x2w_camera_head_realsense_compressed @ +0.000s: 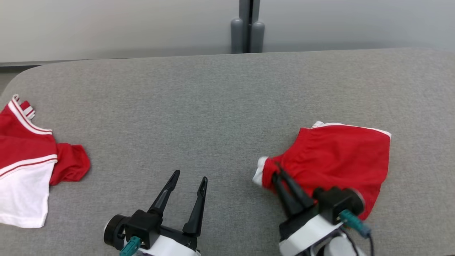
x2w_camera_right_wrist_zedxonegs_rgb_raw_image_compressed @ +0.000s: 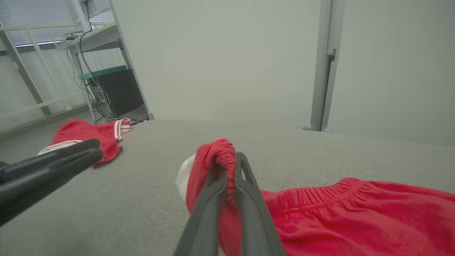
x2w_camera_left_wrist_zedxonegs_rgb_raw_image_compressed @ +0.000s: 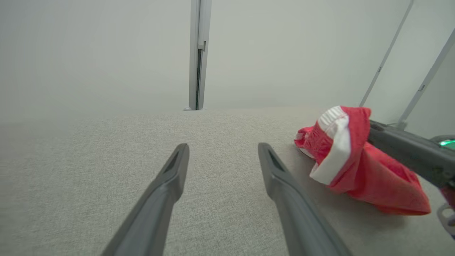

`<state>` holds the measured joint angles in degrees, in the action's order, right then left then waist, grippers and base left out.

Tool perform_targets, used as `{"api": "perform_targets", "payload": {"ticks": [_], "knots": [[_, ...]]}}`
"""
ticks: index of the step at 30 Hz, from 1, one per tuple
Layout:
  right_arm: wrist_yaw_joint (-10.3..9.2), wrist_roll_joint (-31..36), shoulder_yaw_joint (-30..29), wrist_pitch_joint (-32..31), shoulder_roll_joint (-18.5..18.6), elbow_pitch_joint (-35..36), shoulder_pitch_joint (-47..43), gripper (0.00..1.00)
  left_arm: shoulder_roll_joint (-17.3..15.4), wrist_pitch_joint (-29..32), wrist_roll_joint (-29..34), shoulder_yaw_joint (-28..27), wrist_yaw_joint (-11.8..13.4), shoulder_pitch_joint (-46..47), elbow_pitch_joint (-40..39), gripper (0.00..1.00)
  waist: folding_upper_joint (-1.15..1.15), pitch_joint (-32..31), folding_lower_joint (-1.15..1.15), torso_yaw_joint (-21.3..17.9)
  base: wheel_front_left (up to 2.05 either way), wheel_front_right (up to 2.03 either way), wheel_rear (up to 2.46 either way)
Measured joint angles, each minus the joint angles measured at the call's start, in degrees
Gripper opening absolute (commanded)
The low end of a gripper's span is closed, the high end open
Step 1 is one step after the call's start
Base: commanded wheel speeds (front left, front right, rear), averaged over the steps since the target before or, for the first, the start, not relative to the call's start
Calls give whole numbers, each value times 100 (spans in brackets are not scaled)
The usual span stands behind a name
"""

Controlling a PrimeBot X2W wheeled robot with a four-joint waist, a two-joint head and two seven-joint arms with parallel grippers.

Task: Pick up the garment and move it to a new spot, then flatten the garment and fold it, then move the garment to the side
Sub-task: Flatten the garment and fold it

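1. The work surface is a wide table (x2w_camera_head_realsense_compressed: 227, 99) covered in grey woven fabric, with a rounded far-left corner; it runs back to a pale, plain wall (x2w_camera_head_realsense_compressed: 106, 28)
2. A slim grey metal post (x2w_camera_head_realsense_compressed: 247, 21) stands upright against that wall, behind the middle of the table's far edge, with two rounded grey caps on either side of its base
3. In the right wrist view a metal shelf rack (x2w_camera_right_wrist_zedxonegs_rgb_raw_image_compressed: 122, 57) stands beyond the table's left end. It holds a black box-shaped unit (x2w_camera_right_wrist_zedxonegs_rgb_raw_image_compressed: 113, 92) under a green board, dark cables (x2w_camera_right_wrist_zedxonegs_rgb_raw_image_compressed: 83, 42) hang down it, and slatted window blinds (x2w_camera_right_wrist_zedxonegs_rgb_raw_image_compressed: 32, 17) show at the upper left
4. The task's garment, a pair of soft red shorts (x2w_camera_head_realsense_compressed: 341, 156) with a gathered elastic waistband and white trim, lies on the right part of the table towards the near edge. Most of the cloth rests flat on the grey fabric
5. The right gripper (x2w_camera_head_realsense_compressed: 278, 171) has its two dark fingers pressed together on a bunched fold at the left end of the red shorts. In the left wrist view that fold, with its white band, stands up off the surface
6. The left gripper (x2w_camera_head_realsense_compressed: 190, 176) hangs over bare table near the front middle, fingers spread wide with nothing between them, well apart from both pieces of clothing
7. A crumpled red-and-white shirt (x2w_camera_head_realsense_compressed: 25, 156) with striped trim lies at the table's left edge, partly cut off by the head view's frame
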<state>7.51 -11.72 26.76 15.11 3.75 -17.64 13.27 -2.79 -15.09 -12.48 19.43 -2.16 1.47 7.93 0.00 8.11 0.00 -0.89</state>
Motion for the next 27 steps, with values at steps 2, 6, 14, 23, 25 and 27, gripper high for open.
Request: {"api": "perform_targets", "payload": {"ticks": [2,6,14,23,25,27], "knots": [[-1,-277,339,0,-32,-254,-31,0,0,0,-62,-34,25,1,-9,100,0,-8,0,84,0,0,0],[-2,-901,1115,-81,-44,-666,-23,0,0,0,-148,-122,41,46,-27,100,0,-27,0,212,0,0,0],[-1,-2417,2503,-394,345,-467,428,100,-1,0,-515,-114,138,523,103,100,0,-36,0,189,0,0,0],[-2,-2296,1688,-172,1675,344,626,100,2,44,-1317,632,428,1726,1323,100,0,-26,0,-137,0,0,0],[-2,-2338,1593,-167,1813,689,478,100,-3,98,-1485,767,502,2156,1508,100,0,-1,0,-234,0,0,0],[1,-2285,1608,-316,1981,939,314,100,3,104,-1541,931,572,2469,1655,100,0,48,0,-332,0,0,0]]}}
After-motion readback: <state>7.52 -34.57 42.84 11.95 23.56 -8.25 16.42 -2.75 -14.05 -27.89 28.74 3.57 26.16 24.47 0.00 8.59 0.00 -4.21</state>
